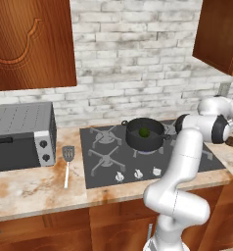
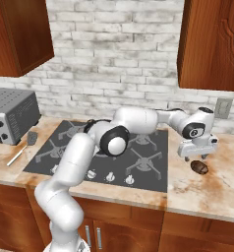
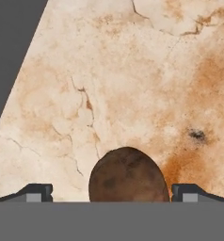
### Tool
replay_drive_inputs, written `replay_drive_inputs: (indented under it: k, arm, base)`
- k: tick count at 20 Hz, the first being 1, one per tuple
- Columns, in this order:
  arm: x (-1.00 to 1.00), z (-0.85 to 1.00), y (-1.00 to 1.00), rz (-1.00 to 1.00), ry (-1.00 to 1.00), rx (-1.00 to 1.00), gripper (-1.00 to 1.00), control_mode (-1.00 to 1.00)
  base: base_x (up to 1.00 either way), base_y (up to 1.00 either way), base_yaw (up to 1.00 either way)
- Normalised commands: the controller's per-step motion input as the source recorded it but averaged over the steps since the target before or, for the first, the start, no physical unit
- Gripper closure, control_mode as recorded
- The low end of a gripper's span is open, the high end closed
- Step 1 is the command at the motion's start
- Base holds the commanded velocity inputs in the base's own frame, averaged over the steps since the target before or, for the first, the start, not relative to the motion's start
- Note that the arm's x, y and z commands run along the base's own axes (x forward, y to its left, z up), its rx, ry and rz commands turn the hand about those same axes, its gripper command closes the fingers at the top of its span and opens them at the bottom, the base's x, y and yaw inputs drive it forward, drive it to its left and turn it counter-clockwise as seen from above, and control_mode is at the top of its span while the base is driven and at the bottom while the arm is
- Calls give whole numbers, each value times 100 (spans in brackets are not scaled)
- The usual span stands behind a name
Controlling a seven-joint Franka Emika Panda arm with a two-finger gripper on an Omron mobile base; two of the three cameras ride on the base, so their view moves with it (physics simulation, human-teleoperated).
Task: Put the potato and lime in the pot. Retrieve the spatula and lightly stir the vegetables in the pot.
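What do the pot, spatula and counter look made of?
Pot: dark matte metal by the look, grey-black with no bright highlights; could be coated.
Spatula: grey slotted head reads as metal; the pale handle may be wood or plastic, too small to tell.
Counter: polished stone, probably marble, with beige-orange mottling and thin dark veins.

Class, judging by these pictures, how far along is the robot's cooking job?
Done: the lime sits in the pot. In hand: the open gripper hangs over the potato on the counter, not gripping it. Left: potting the potato, then fetching the spatula beside the toaster oven and stirring.
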Motion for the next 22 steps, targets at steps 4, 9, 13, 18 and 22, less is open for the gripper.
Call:
replay_drive_inputs:
  k: [4,9,13,18,22]
  arm:
    - [-11,-1,-5,6,1,-3,-100,-100]
    - [-20,-2,-32,0,-1,1,-100,-100]
    - [0,-18,-1,0,-1,0,-100,-100]
    - [0,-51,1,0,-4,0,-100,-100]
    - [0,-16,8,0,0,0,100,-100]
  base:
    - [0,0,0]
    - [0,0,0]
    - [0,0,0]
    - [0,0,0]
    - [0,0,0]
